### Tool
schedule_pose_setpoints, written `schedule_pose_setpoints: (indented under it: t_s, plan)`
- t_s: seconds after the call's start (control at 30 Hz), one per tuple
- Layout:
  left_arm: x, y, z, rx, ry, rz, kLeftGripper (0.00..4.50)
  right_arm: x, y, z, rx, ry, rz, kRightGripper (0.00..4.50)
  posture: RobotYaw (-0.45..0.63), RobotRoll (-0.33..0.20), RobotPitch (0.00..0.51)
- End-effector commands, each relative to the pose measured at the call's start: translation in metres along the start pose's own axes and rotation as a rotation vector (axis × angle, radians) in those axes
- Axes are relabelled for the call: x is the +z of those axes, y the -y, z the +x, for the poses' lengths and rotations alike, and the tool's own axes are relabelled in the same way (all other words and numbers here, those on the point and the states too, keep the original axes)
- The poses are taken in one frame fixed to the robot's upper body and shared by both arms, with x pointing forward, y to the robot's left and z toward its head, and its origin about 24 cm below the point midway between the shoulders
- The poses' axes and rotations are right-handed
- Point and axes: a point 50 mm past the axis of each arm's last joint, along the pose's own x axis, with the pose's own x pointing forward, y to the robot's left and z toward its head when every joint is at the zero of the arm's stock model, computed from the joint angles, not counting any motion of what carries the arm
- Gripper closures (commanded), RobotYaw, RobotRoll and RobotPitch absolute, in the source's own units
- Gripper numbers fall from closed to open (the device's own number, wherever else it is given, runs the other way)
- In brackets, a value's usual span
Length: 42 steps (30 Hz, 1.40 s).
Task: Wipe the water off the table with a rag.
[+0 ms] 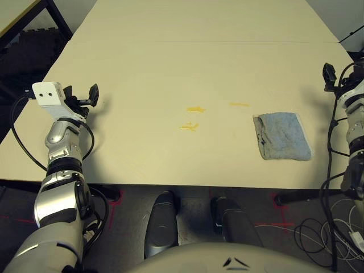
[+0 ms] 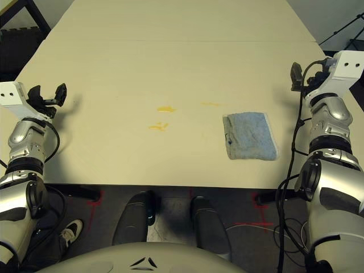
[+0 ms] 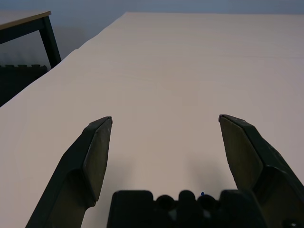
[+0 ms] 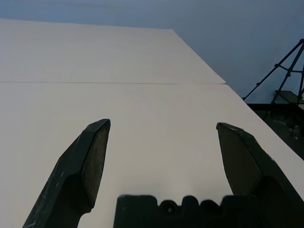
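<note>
A pale blue rag (image 1: 282, 136) lies flat on the cream table (image 1: 142, 68), right of centre near the front edge. The water shows as small yellowish smears: two close together (image 1: 195, 108) (image 1: 189, 126) near the middle, and a fainter streak (image 1: 239, 104) closer to the rag. My left gripper (image 1: 81, 94) hovers open over the table's left side, well left of the smears, with nothing between its fingers (image 3: 97, 152). My right gripper (image 2: 310, 71) is open and empty at the table's right edge, behind and to the right of the rag.
A thin seam (image 1: 199, 41) crosses the table far behind the smears. Another table with dark legs (image 1: 54, 14) stands off to the far left. A black tripod (image 4: 285, 71) stands beyond the right edge, and cables (image 1: 341, 227) lie on the floor at right.
</note>
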Motion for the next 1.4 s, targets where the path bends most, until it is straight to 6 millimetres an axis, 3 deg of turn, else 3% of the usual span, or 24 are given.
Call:
schedule_pose_setpoints:
  t_s: [0.03,0.57,0.83,1.13,1.4]
  plan:
    - [0.000,-0.002,-0.002,-0.005,0.008,0.007,0.00,-0.003,0.003,-0.003,-0.010,0.005,0.007,0.03,0.24,0.000,0.149]
    - [0.006,0.011,0.005,-0.127,0.042,-0.037,0.00,-0.007,0.004,-0.005,-0.021,-0.011,0.005,0.03,0.22,0.000,0.150]
    - [0.011,0.039,-0.005,-0.519,0.071,-0.122,0.00,-0.008,0.004,-0.006,-0.027,-0.019,0.000,0.03,0.23,0.000,0.150]
    - [0.014,0.068,-0.043,-0.975,-0.033,-0.099,0.00,-0.011,0.004,-0.006,-0.030,-0.030,0.003,0.03,0.24,0.000,0.145]
    - [0.011,0.075,-0.055,-1.150,-0.077,0.023,0.00,-0.013,0.003,-0.007,0.083,-0.097,0.070,0.03,0.23,0.000,0.142]
